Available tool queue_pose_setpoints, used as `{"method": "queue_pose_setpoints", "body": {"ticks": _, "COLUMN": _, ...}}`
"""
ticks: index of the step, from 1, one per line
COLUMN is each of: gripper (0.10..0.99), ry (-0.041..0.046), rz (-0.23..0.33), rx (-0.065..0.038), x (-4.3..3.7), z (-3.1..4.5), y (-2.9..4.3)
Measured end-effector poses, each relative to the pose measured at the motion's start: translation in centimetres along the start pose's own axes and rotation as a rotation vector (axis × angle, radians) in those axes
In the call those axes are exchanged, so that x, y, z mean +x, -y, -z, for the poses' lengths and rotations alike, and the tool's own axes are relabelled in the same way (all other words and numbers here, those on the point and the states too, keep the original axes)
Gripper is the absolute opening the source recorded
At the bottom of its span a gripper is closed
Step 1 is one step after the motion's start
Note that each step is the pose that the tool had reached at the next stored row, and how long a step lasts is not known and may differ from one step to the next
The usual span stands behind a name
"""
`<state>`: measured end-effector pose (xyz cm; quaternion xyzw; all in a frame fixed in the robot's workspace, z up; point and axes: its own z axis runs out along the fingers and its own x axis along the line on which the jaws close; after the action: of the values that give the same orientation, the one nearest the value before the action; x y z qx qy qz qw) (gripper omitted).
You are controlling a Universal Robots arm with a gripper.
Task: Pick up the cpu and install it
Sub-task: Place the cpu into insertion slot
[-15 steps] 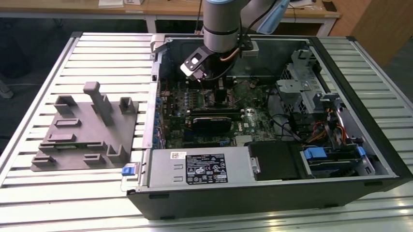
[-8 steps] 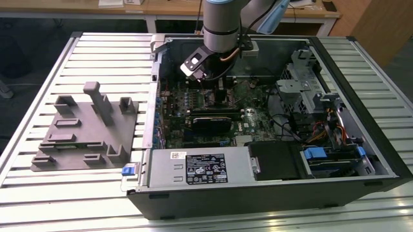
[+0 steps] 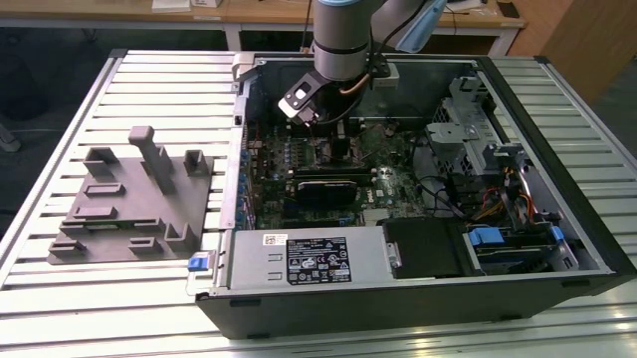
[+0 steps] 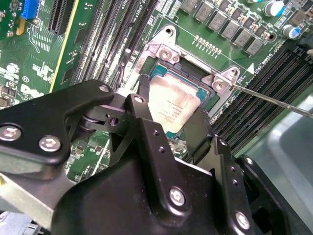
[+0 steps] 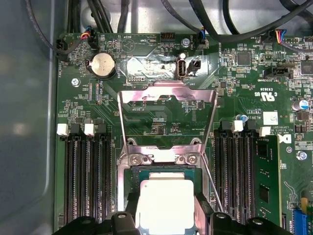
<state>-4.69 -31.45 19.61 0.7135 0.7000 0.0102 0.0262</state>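
The cpu (image 4: 172,103) has a pale silvery-grey top with faint dark print and a thin green rim; in the first wrist view it glares almost white. The gripper (image 4: 173,122) is matt black, dotted with bright silver screw heads. The motherboard (image 5: 161,122) is deep green, speckled with small black and silver parts. Its memory slots (image 5: 85,171) run as black stripes with white latches, the coin cell (image 5: 102,64) is shiny silver, and the socket frame (image 5: 166,94) is bare silver metal with pinkish glints. In the exterior view the fixture (image 3: 130,201) is plain mid-grey, the table (image 3: 60,298) is pale aluminium in parallel ribbed stripes, the computer case (image 3: 398,313) is black, the arm (image 3: 339,33) is silver-grey, the drive tabs (image 3: 488,239) are bright blue, and the label (image 3: 318,259) is black and white.
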Motion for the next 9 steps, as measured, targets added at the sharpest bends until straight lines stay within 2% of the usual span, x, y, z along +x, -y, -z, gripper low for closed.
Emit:
{"method": "queue_pose_setpoints", "body": {"ticks": 6, "gripper": 0.529, "ry": -0.0037, "rz": 0.076, "rx": -0.002, "x": 0.01, "z": 0.0, "y": 0.0}}
{"method": "queue_pose_setpoints", "body": {"ticks": 9, "gripper": 0.529, "ry": -0.0043, "rz": 0.077, "rx": -0.002, "x": 0.01, "z": 0.0, "y": 0.0}}
